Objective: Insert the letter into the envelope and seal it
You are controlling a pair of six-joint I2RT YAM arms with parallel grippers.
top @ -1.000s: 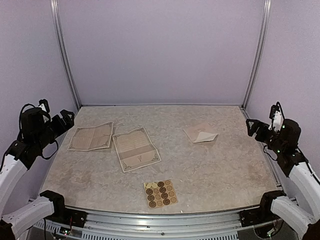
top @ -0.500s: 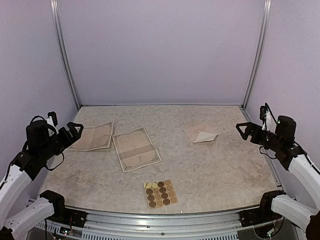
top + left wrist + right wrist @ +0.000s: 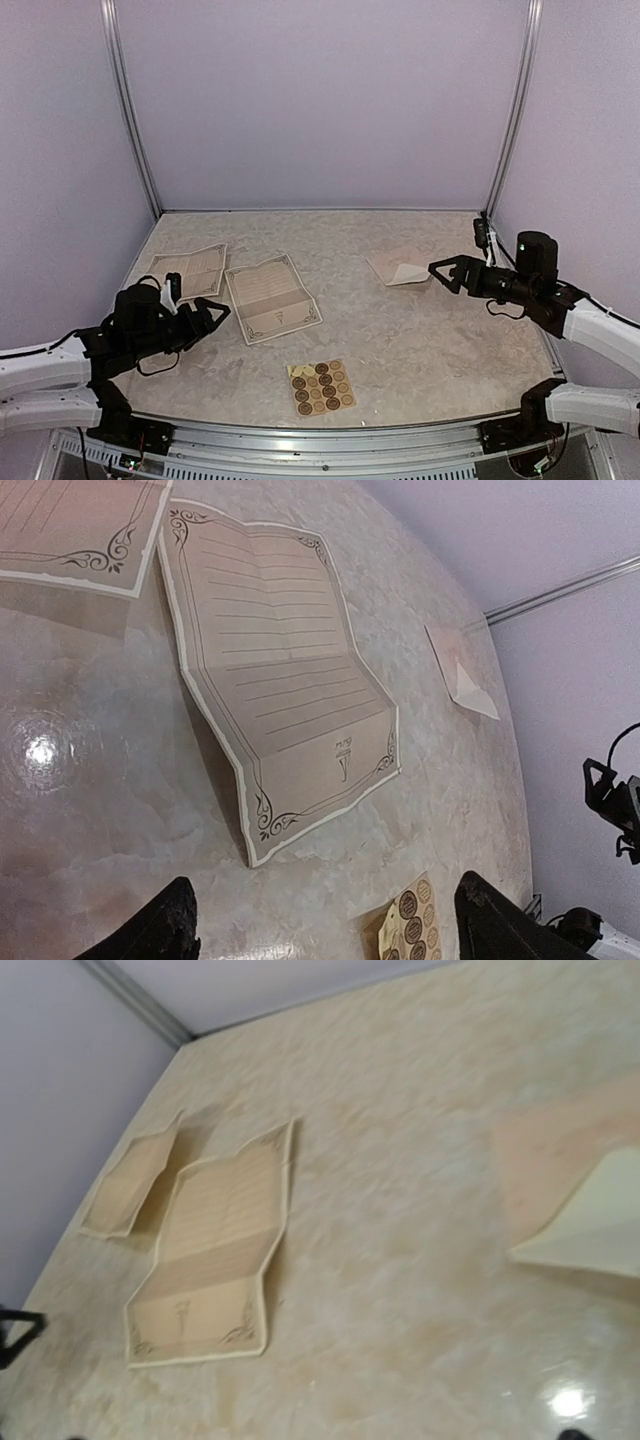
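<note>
Marbled beige counter (image 3: 420,340) inside a booth of plain lavender walls (image 3: 320,100) with metal posts (image 3: 128,110) in the back corners, seen from above. The envelope (image 3: 402,266) lies flap-open at the right rear, well apart from the letter (image 3: 272,297) at centre-left. A second printed sheet (image 3: 184,272) lies just beside the letter, and a sticker sheet (image 3: 321,387) sits near the front edge. The left tool (image 3: 208,318) hovers near the letter's near-left corner, jaws spread wide and empty. The right tool (image 3: 442,276) hangs just right of the envelope, equally wide and holding nothing.

Left wrist view: the tool's dark fingers (image 3: 165,925) stand far apart above bare counter, with the creased letter (image 3: 285,680) ahead and the envelope (image 3: 460,670) beyond it.

Right wrist view: the envelope (image 3: 580,1200) lies at the right edge, pale flap raised, the letter (image 3: 215,1260) across the counter; this tool's fingers barely show here.
</note>
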